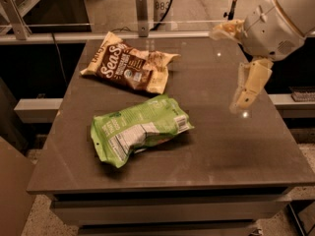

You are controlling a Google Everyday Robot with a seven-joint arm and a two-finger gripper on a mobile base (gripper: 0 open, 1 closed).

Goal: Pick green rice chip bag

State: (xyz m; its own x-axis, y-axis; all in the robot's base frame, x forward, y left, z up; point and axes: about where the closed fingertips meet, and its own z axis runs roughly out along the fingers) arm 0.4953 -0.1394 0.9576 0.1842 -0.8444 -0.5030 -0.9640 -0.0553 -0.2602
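The green rice chip bag (140,128) lies flat on the dark grey table (221,146), left of centre and toward the front. It is crinkled bright green foil with its white label panel and barcode facing up. My gripper (242,103) hangs from the white arm (275,23) at the right. It points down above the table's right side. It is well to the right of the green bag, apart from it and holding nothing that I can see.
A brown-and-cream "Sens" bag (129,67) lies at the back left of the table, just behind the green bag. A metal rail with posts (141,11) runs behind the table. A shelf (300,95) stands beyond the right edge.
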